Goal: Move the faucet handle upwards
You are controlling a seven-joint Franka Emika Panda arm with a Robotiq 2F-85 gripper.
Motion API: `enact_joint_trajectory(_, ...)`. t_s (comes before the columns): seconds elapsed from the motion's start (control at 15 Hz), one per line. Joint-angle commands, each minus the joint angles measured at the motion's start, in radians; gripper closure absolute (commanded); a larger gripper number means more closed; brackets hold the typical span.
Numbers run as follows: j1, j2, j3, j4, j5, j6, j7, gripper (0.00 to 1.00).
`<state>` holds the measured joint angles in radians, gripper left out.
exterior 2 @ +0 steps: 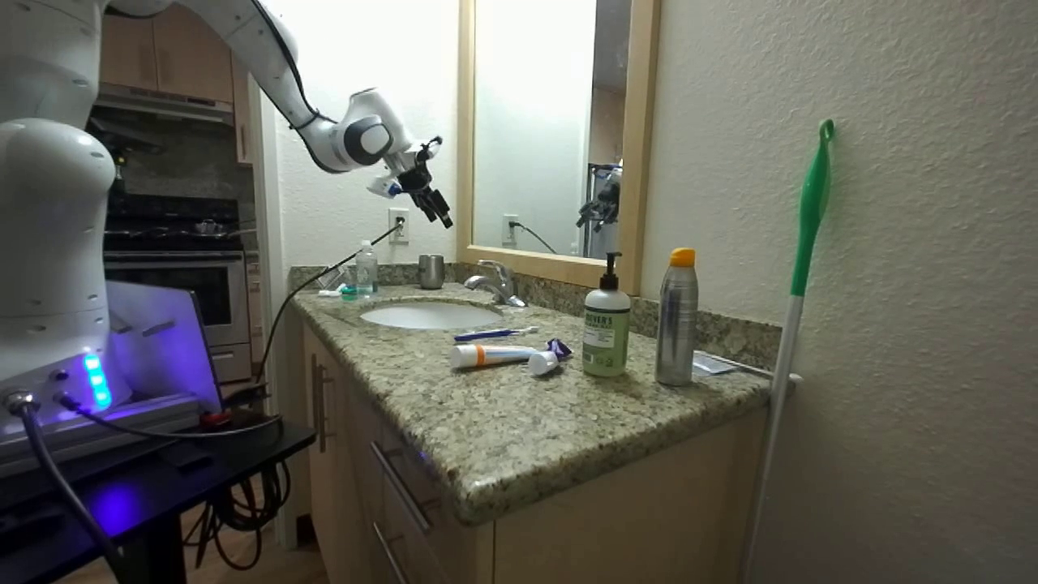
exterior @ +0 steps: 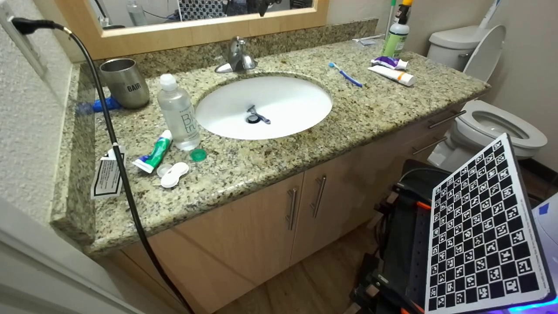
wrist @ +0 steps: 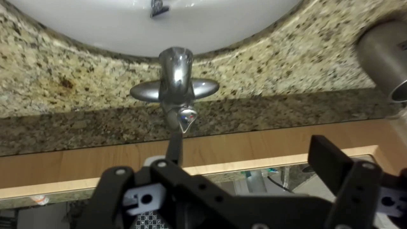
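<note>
Granite countertop (exterior: 244,161) covered by both exterior views; white arm (exterior 2: 263,65) seen extended over it in an exterior view. Toilet (exterior: 471,135) caught only in an exterior view. White oval sink (exterior: 301,100) shown nearly whole there, cut off in the wrist view. Gripper (wrist: 246,140) suspended above the countertop, fingers (wrist: 175,148) seen spread wide apart in the wrist view. Chrome faucet (wrist: 175,74) mounted behind the sink, caught in all views. Metal cup (exterior: 126,87) stood upright, its lettering BAIR readable in an exterior view. Faucet handle (wrist: 187,117) located atop the faucet. One finger is overlaid near its tip there, but a gap between gripper and handle (exterior 2: 496,268) is shown in an exterior view. Razor (exterior: 261,117) seen beside the drain (exterior: 253,119), partly cut off in the wrist view.
</note>
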<state>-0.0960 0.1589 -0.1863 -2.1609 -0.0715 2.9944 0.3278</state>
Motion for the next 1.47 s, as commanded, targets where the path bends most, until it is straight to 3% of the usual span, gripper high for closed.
enact_joint_trajectory(0.0,0.147,0.265,-0.236,0.221,-0.266,0.134,0.276,0.00)
enact_joint_trajectory(0.07,0.051,0.134,-0.105,0.084,-0.177,0.101,0.165,0.00)
enact_joint_trajectory(0.13,0.074,0.181,-0.143,0.118,-0.200,0.115,0.206,0.00)
enact_joint_trajectory(0.33,0.067,0.178,-0.125,0.117,-0.192,0.113,0.200,0.00)
enact_joint_trajectory(0.4,0.068,0.177,-0.131,0.118,-0.197,0.109,0.199,0.00)
enact_joint_trajectory(0.53,0.167,0.324,-0.293,0.240,-0.255,0.134,0.317,0.00)
enact_joint_trajectory(0.67,0.232,0.427,-0.370,0.316,-0.238,0.098,0.389,0.00)
enact_joint_trajectory(0.73,0.174,0.297,-0.299,0.206,-0.230,0.109,0.316,0.00)
enact_joint_trajectory(1.07,0.178,0.343,-0.304,0.249,-0.222,0.078,0.331,0.00)
enact_joint_trajectory(1.27,0.213,0.456,-0.367,0.328,-0.234,0.004,0.373,0.00)
enact_joint_trajectory(1.4,0.197,0.405,-0.344,0.283,-0.228,0.030,0.351,0.00)
